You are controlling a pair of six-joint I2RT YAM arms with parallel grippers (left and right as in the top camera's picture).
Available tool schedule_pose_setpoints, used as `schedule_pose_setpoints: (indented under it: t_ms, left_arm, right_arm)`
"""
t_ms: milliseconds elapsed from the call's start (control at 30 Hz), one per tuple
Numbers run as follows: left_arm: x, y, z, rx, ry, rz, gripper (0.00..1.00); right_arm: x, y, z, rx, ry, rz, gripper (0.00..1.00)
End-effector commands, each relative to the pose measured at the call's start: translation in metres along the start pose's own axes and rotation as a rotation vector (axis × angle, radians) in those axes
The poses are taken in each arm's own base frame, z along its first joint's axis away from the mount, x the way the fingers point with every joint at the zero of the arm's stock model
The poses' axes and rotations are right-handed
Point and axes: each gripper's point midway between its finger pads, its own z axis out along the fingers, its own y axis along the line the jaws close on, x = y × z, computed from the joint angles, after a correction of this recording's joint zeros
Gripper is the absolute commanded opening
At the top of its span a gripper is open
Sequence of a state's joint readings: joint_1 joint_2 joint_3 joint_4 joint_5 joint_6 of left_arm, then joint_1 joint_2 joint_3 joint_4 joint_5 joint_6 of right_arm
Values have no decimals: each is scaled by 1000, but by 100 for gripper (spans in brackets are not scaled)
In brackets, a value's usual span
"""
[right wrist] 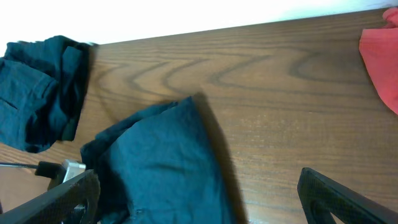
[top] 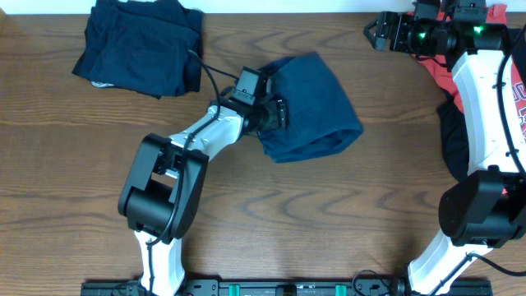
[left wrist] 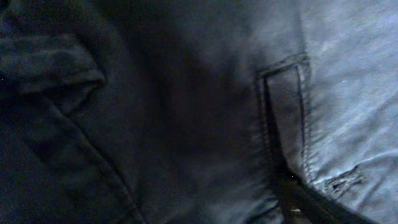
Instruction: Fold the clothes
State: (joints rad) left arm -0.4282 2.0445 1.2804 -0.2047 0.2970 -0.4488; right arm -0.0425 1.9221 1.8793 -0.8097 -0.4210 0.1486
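Observation:
A blue garment (top: 316, 107) lies bunched in the middle of the wooden table. My left gripper (top: 275, 115) is at its left edge, buried in the cloth. The left wrist view is filled with the dark blue fabric (left wrist: 186, 124), showing a seam and a belt loop, and my fingers are hidden by it. My right gripper (top: 376, 33) is open and empty at the far right of the table, pointing left. The right wrist view shows its fingers (right wrist: 199, 202) spread wide, with the blue garment (right wrist: 161, 162) farther off.
A folded stack of navy clothes (top: 140, 45) sits at the back left and also shows in the right wrist view (right wrist: 37, 87). A pile of red and black clothes (top: 516, 94) lies along the right edge under the right arm. A red piece (right wrist: 379, 56) shows in the right wrist view.

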Motion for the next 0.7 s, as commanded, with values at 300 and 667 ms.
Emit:
schedule_pose_setpoints:
  t_ms: [300,667]
  left_arm:
    - [12,12,17,-9,29,-20,6]
    - [-68,-19,-93,93,-263,-32,6]
  right_arm:
    - [0,-6,-4,23,0,-8,99]
    - [0,-14,-7,38,1,7,99]
